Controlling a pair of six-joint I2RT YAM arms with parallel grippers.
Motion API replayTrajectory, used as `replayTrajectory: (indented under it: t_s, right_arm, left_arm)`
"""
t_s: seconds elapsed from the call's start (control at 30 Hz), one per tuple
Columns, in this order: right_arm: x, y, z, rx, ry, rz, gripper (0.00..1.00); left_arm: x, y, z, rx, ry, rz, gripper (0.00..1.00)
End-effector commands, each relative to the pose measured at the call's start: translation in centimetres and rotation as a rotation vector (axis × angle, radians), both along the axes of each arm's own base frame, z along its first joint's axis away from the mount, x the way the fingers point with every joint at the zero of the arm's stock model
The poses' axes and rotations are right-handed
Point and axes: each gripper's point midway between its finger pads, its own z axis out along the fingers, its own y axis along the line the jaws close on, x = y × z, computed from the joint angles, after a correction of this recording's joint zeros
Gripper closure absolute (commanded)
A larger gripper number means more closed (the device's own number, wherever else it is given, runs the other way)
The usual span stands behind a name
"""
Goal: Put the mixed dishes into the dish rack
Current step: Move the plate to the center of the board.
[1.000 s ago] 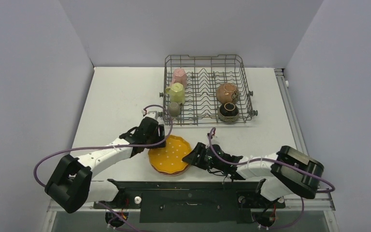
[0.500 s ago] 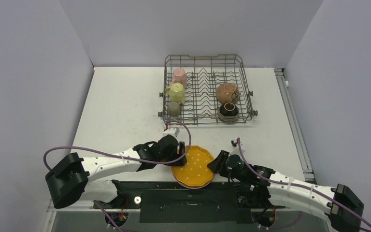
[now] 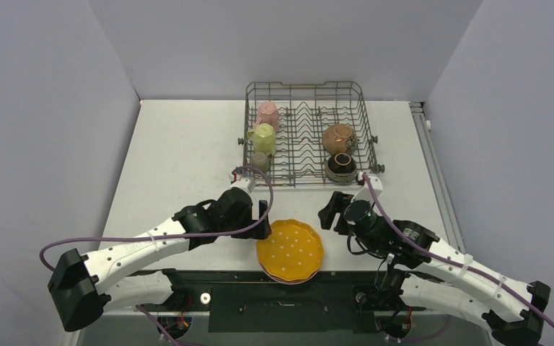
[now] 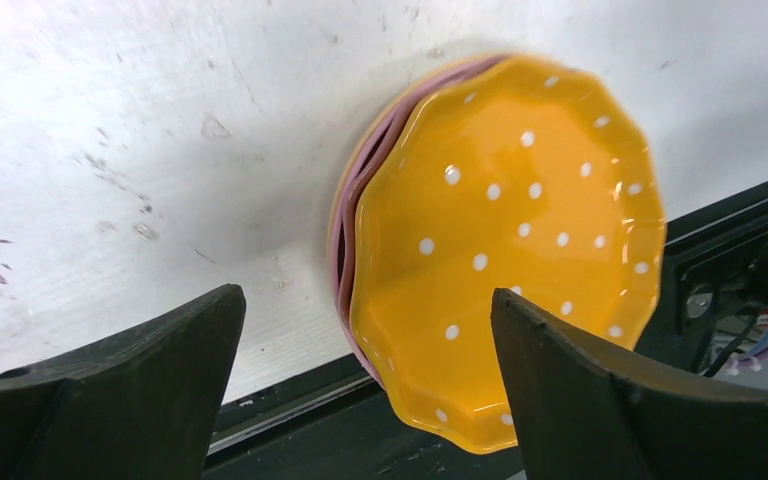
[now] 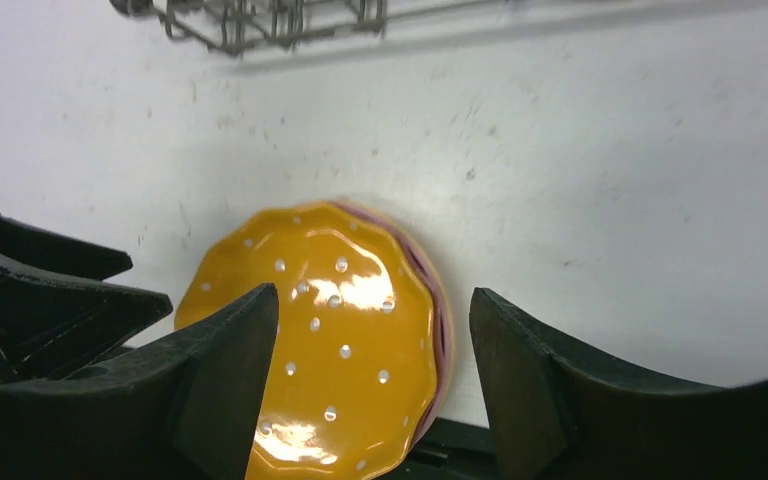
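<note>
Flanks orange plate (image 3: 290, 249) stacked on pink plate (image 4: 345, 200) (both overhanging the table (image 3: 180, 158) edge) with left hand (image 3: 262, 220) and right hand (image 3: 330, 214) spread wide, empty; risks knocking both off.

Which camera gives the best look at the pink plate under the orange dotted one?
The left wrist view: the pink plate shows a broad crescent of rim beside the orange white-dotted scalloped plate stacked on it. The right wrist view shows a thinner edge; the top view, barely a sliver.
</note>
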Motion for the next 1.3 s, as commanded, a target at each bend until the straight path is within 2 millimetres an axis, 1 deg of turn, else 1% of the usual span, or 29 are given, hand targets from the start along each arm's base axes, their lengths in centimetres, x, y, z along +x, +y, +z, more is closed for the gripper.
replayTrajectory:
  t_s: [0.0,0.03,0.07,0.17,0.2,0.23,0.27,0.3,0.33,0.37,0.4,0.43,0.47,0.5,0.53,0.57,0.6,0.63,0.67,0.7,0.77,0.87,0.9,0.93,0.97,1.0,1.07,1.2,1.27]
  right_arm:
    - [2.5,-5.7,3.6,-0.246,-0.09,-0.113,0.34]
    - [3.1,-6.2,5.0,-0.258,-0.11,-0.121,0.34]
    - [4.0,-7.4,5.3,-0.279,-0.102,-0.168,0.34]
    - [6.8,-10.7,7.8,-0.334,-0.137,-0.281,0.37]
    - [7.7,-11.0,7.9,-0.349,-0.13,-0.297,0.38]
    - [8.7,-12.5,8.7,-0.369,-0.133,-0.346,0.39]
    - [9.9,-13.0,8.4,-0.375,-0.115,-0.37,0.4]
    - [10.8,-14.2,8.9,-0.384,-0.112,-0.4,0.43]
    - [12.0,-14.0,8.2,-0.382,-0.083,-0.386,0.44]
    - [13.1,-15.5,8.7,-0.384,-0.087,-0.431,0.47]
    - [14.1,-15.8,7.9,-0.394,-0.059,-0.436,0.49]
    - [15.1,-16.9,8.4,-0.39,-0.062,-0.469,0.51]
    - [16.0,-16.8,7.2,-0.396,-0.022,-0.456,0.52]
    - [17.1,-17.3,7.7,-0.39,-0.034,-0.465,0.53]
    - [18.1,-17.0,6.4,-0.4,0.004,-0.438,0.54]
    - [19.0,-17.3,6.8,-0.393,0.002,-0.44,0.54]
    - [20.0,-17.1,5.4,-0.402,0.048,-0.41,0.54]
    - [21.0,-17.6,5.9,-0.397,0.046,-0.417,0.54]
    - [22.2,-17.5,5.4,-0.397,0.066,-0.399,0.54]
    - [22.9,-18.1,5.1,-0.391,0.077,-0.406,0.54]
    - [24.7,-18.0,4.1,-0.361,0.097,-0.374,0.53]
    - [26.9,-18.3,1.9,-0.373,0.15,-0.364,0.53]
    - [27.3,-18.6,0.3,-0.386,0.187,-0.365,0.54]
    - [27.7,-19.1,0.1,-0.386,0.194,-0.376,0.56]
    - [28.0,-19.2,-1.2,-0.389,0.218,-0.377,0.57]
    - [28.2,-19.5,-1.6,-0.386,0.224,-0.38,0.59]
    - [28.4,-19.4,-3.2,-0.389,0.253,-0.359,0.64]
    - [27.5,-18.8,-5.9,-0.409,0.321,-0.319,0.72]
    - [26.6,-18.6,-6.4,-0.418,0.326,-0.321,0.77]
  left_arm:
    - [2.5,0.3,4.8,-0.039,-0.124,0.001,0.09]
    - [2.7,-0.1,5.6,-0.061,-0.131,-0.008,0.08]
    - [3.1,-0.2,5.9,-0.068,-0.139,-0.014,0.08]
    - [3.3,-1.1,7.4,-0.106,-0.153,-0.045,0.08]
    - [3.4,-1.2,7.6,-0.11,-0.159,-0.053,0.08]
    - [3.4,-1.4,8.0,-0.122,-0.161,-0.063,0.08]
    - [3.3,-1.5,8.2,-0.128,-0.165,-0.075,0.08]
    - [3.3,-1.5,8.4,-0.131,-0.167,-0.079,0.08]
    - [3.1,-1.6,8.7,-0.14,-0.171,-0.089,0.08]
    - [3.0,-1.6,8.8,-0.144,-0.171,-0.095,0.08]
    - [2.8,-1.6,8.9,-0.15,-0.174,-0.104,0.08]
    - [2.7,-1.6,9.0,-0.153,-0.173,-0.107,0.08]
    - [2.4,-1.5,9.2,-0.164,-0.174,-0.115,0.08]
    - [2.3,-1.5,9.2,-0.168,-0.174,-0.117,0.08]
    - [2.2,-1.3,9.3,-0.177,-0.18,-0.117,0.08]
    - [2.1,-1.2,9.4,-0.182,-0.182,-0.116,0.08]
    - [1.6,-1.3,9.6,-0.201,-0.176,-0.134,0.08]
    - [1.4,-1.2,9.6,-0.205,-0.174,-0.137,0.08]
    - [1.0,-1.1,9.6,-0.214,-0.173,-0.145,0.08]
    - [0.9,-1.1,9.7,-0.221,-0.175,-0.15,0.08]
    - [0.4,-1.0,9.7,-0.237,-0.173,-0.16,0.08]
    - [-0.2,-0.7,9.4,-0.253,-0.169,-0.172,0.08]
    - [-0.4,-0.6,9.4,-0.258,-0.171,-0.176,0.08]
    - [-0.6,-0.6,9.3,-0.259,-0.167,-0.182,0.08]
    - [-0.8,-0.4,9.4,-0.264,-0.171,-0.184,0.08]
    - [-0.9,-0.3,9.3,-0.265,-0.168,-0.188,0.08]
    - [-1.2,-0.1,9.3,-0.272,-0.171,-0.193,0.08]
    - [-1.5,0.2,9.3,-0.276,-0.179,-0.199,0.08]
    - [-1.7,0.4,9.3,-0.276,-0.184,-0.203,0.08]
